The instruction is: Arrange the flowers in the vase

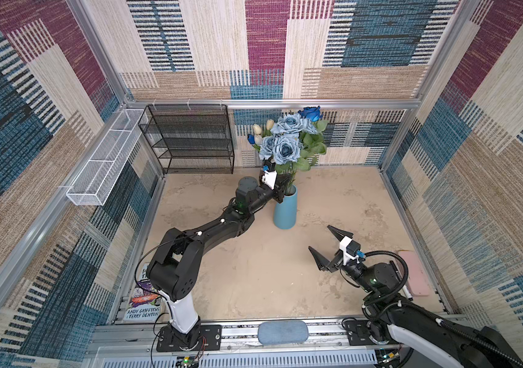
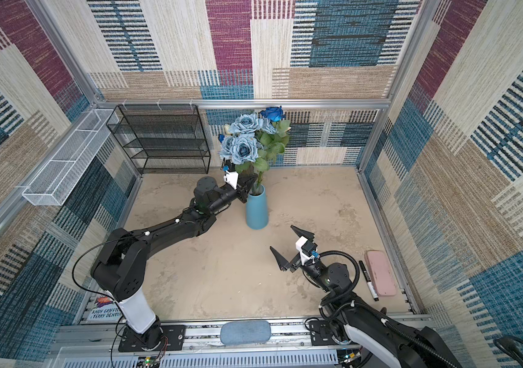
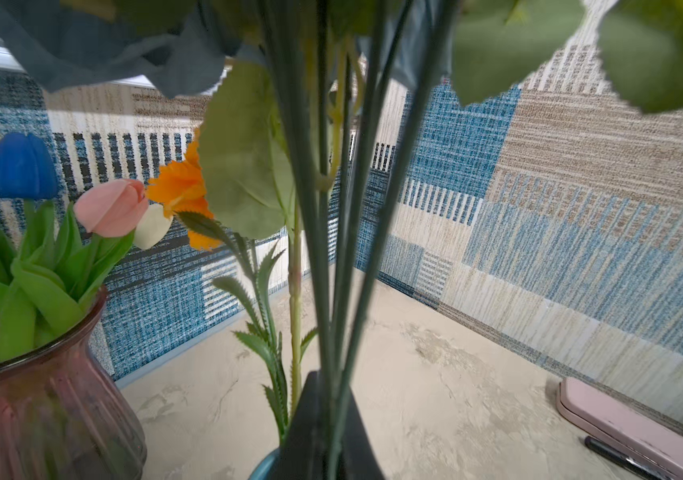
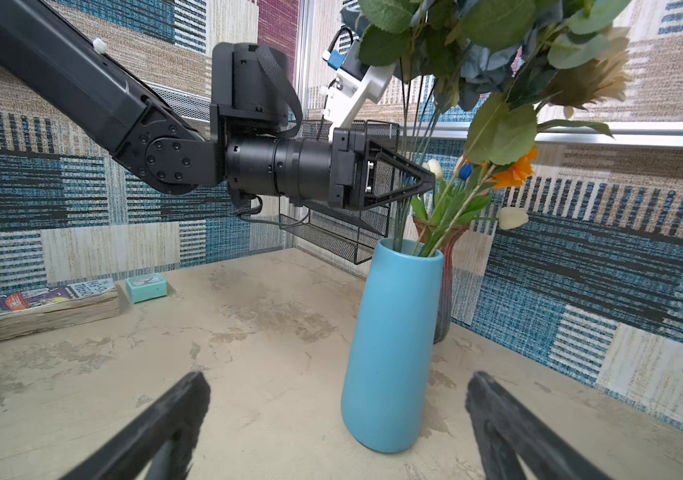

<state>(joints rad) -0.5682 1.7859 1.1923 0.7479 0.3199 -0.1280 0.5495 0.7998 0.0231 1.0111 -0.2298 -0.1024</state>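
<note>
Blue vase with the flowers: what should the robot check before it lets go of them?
1. Blue vase stands upright on the table: ok.
2. Left gripper shut on the rose stems: ok.
3. Stems go down into the vase's mouth: ok.
4. Stems reach the bottom: cannot tell.
5. Right gripper open and away from the vase: ok.
6. Pink vase apart from the blue one: cannot tell.

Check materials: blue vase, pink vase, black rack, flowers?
blue vase: likely ceramic; opaque, smooth, soft satin sheen.
pink vase: glass or clear plastic; translucent, ribbed, glossy.
black rack: wire mesh, probably painted metal; see-through grid on thin rods.
flowers: artificial; fabric-looking petals, plastic-looking stems.
</note>
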